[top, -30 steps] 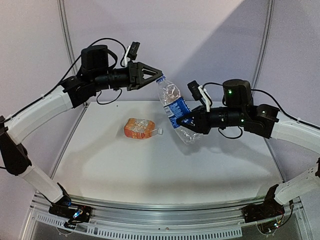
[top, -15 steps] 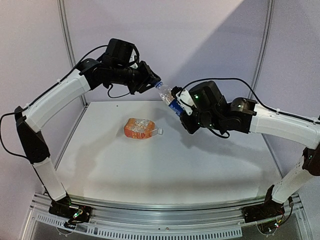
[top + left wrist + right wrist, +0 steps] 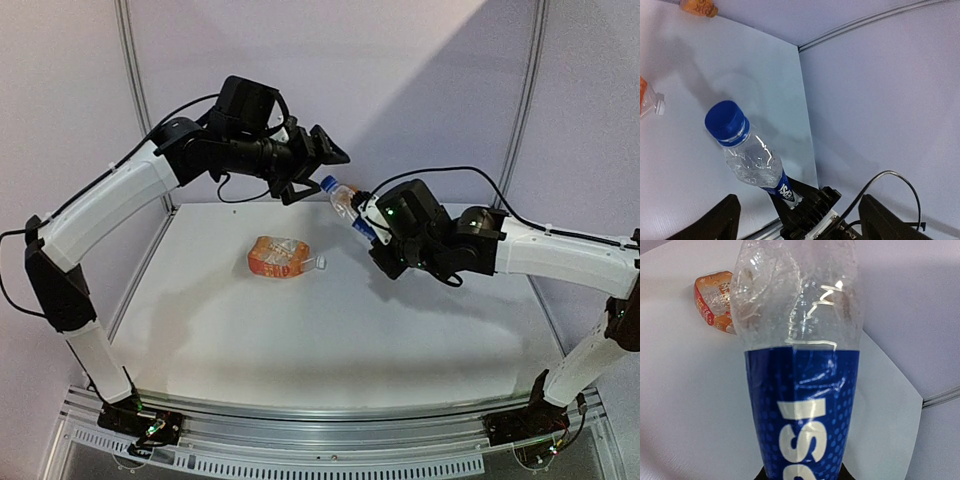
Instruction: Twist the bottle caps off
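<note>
My right gripper (image 3: 372,238) is shut on the lower part of the slim clear water bottle (image 3: 346,205) and holds it tilted in the air, neck toward the left arm. The bottle's blue label (image 3: 802,415) fills the lower middle of the right wrist view. Its dark blue cap (image 3: 329,183) (image 3: 726,122) sits on the neck. Just beside that cap, not touching it, my left gripper (image 3: 318,172) stands open, its fingers (image 3: 715,222) wide apart. The orange bottle (image 3: 280,257) (image 3: 715,300) lies on its side on the table with its white cap (image 3: 321,263) (image 3: 660,105) on, pointing right.
The white table (image 3: 330,340) is walled at the back and on both sides, with a metal rail (image 3: 330,440) along the near edge. A small orange thing (image 3: 697,6) shows at the top edge of the left wrist view.
My left gripper has opened and come off the blue cap, which stays on the bottle. The right arm has carried the bottle slightly right and lower.
</note>
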`<state>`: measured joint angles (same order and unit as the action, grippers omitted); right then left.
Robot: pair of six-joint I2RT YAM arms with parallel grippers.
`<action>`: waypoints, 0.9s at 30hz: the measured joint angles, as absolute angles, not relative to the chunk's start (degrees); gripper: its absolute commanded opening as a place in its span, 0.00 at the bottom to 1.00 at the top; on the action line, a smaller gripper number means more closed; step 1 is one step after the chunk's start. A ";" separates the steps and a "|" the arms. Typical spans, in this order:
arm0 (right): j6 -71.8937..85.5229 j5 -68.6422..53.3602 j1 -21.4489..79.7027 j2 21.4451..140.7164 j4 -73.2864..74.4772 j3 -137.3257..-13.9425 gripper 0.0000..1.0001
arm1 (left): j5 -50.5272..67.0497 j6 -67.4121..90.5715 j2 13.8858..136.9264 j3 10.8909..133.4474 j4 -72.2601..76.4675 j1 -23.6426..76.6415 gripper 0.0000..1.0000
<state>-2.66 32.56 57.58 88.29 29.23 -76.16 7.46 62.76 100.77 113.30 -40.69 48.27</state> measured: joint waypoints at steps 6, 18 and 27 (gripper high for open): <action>-0.25 32.10 57.52 86.17 28.84 -74.19 0.00 | 4.47 59.75 91.31 103.88 -37.04 48.21 0.96; 7.11 -0.80 50.92 71.09 17.06 -61.12 0.00 | 11.81 42.61 70.13 68.90 -2.79 45.74 0.93; 9.43 -21.23 50.92 68.53 11.35 -59.07 0.00 | 27.94 35.38 74.96 71.11 8.78 42.94 0.87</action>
